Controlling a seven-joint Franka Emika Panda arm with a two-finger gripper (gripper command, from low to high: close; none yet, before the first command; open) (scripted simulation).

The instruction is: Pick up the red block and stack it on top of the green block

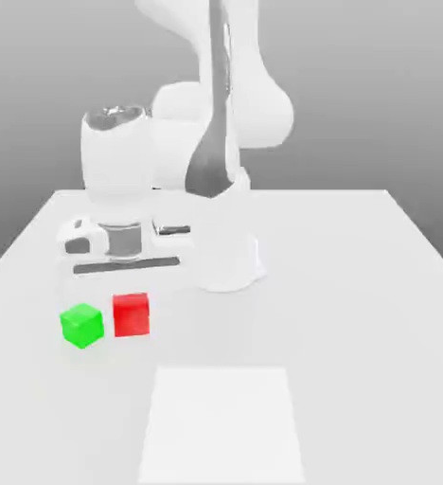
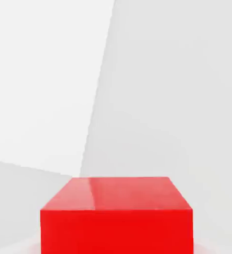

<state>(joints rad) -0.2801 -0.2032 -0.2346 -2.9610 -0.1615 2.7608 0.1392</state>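
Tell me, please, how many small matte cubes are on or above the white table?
2. The bright red matte cube is held in the arm's hand; the bright green matte cube is just to the exterior view's left of it. The arm could hide others behind it.

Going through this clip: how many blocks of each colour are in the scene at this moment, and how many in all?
Red block: 1
Green block: 1
Total: 2 blocks, the red one held in the gripper, the green one toward the exterior view's left.
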